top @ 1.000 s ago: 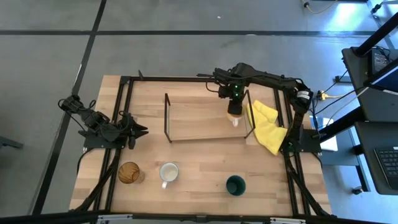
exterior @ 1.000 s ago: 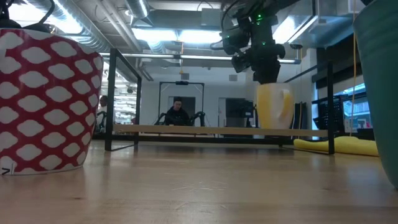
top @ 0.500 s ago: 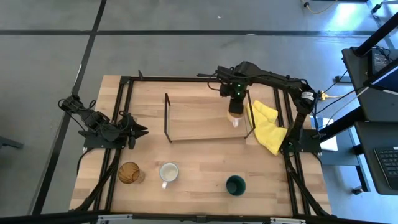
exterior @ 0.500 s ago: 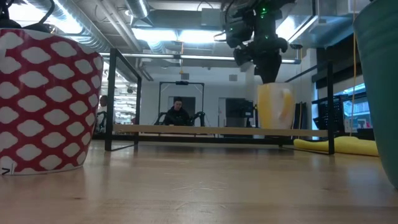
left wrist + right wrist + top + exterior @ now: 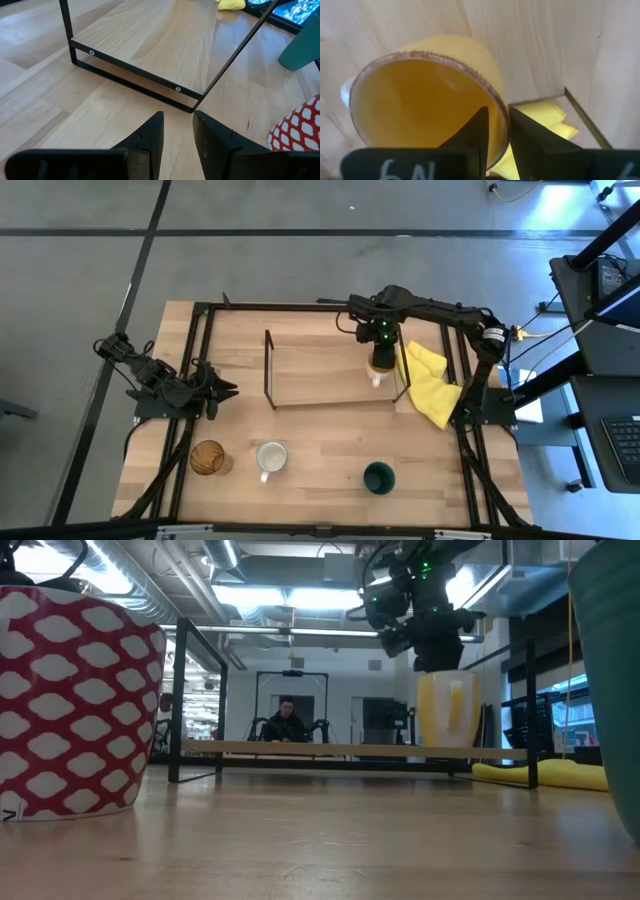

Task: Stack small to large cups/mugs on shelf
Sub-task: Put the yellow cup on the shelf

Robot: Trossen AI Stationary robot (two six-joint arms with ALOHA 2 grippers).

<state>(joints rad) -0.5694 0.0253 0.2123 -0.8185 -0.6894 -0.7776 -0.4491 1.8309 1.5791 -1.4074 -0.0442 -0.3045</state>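
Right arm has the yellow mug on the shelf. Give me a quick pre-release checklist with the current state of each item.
1. Grip: right gripper pinches the rim of the yellow mug, one finger inside, one outside: ok.
2. Mug upright: upright in the low view: ok.
3. Mug over the shelf board, near its right end: ok.
4. Base resting on the board: appears seated in the low view, but contact cannot be confirmed: cannot tell.
5. Clear of the yellow cloth: the cloth lies outside the shelf frame: ok.
6. Left gripper parked at the table's left, away from the shelf: ok.
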